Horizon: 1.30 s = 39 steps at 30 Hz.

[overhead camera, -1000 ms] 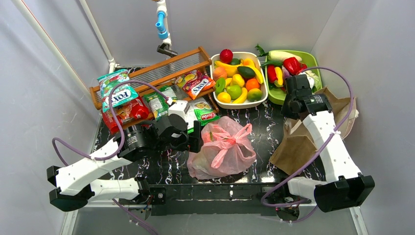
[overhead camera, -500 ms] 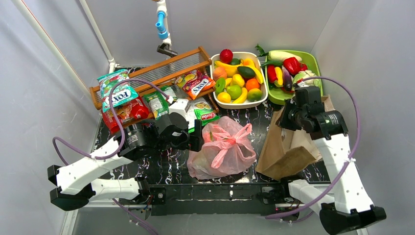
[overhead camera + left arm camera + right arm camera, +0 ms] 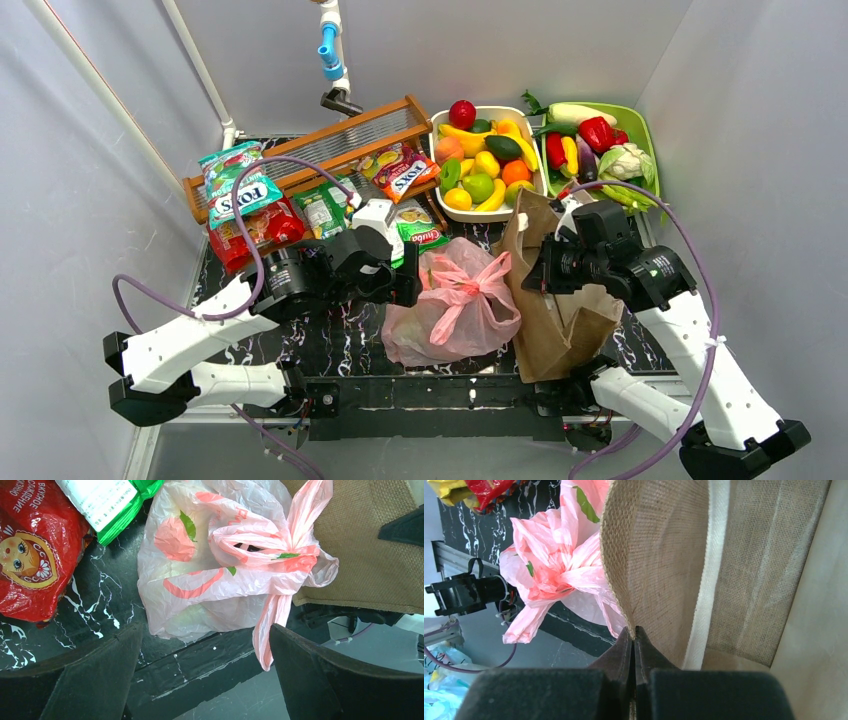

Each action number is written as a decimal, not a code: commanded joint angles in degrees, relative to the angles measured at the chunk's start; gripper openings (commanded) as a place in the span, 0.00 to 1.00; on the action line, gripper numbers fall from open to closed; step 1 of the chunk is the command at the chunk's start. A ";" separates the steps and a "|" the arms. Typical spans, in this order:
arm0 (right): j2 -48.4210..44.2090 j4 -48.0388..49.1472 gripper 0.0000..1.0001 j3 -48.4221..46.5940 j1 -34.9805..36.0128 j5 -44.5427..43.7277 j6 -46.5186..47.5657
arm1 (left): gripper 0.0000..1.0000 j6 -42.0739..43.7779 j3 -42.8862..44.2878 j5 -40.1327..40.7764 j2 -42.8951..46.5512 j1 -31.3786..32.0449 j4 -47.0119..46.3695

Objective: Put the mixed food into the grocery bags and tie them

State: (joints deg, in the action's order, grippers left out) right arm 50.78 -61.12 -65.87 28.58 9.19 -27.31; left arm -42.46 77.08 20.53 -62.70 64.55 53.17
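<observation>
Brown bag (image 3: pixel 659 555) first: the right hand (image 3: pixel 634 635) has it, fingers pinched flat together on the curved rim. Up close that rim is coarse open weave, burlap-like, with a cream tape strip running down beside it. It stands in stiff folds above the hand, so I'd judge it light and rough enough not to slip. It should stay open rather than flop, though. A pinch on the rim or the tape strip looks the sound place to take it.

Just past those fingertips, off to one side, sits the pink bag (image 3: pixel 210 580). It is thin, crinkly, see-through film printed with roses, its loop handles knotted into a bow on top. Pale shapes show through the wall, so it looks filled and tied. It is soft, slippery stuff and liable to tear if snagged, so lift it by the knot, not the skin.

The left hand (image 3: pixel 405 278) hangs wide open and empty right in front of that pink bag, which rests on the black marbled worktop (image 3: pixel 340 330). Beyond it lie glossy foil snack packets (image 3: pixel 245 190). The smooth, hard toy fruit (image 3: pixel 488 165) lies well beyond the right hand.
</observation>
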 commanded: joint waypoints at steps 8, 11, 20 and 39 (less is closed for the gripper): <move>-0.80 5.87 0.04 1.37 2.15 7.29 1.22 | 0.98 -1.34 2.47 2.97 1.61 -0.39 4.27; -1.23 5.18 0.18 0.53 2.33 7.08 1.83 | 0.98 -1.05 3.02 3.90 2.34 -0.39 5.29; 0.43 -2.60 0.72 -9.21 2.36 -0.32 3.48 | 0.98 0.07 4.04 5.37 2.12 -0.56 5.73; 2.86 -12.99 0.89 -21.25 1.44 -26.01 3.93 | 0.98 0.01 1.54 5.70 4.36 -0.57 4.59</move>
State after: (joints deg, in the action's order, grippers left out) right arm 53.74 -73.56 -83.64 30.52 -9.78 -24.14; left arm -42.61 79.29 24.64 -60.20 64.23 57.25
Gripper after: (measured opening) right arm 0.837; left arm 0.981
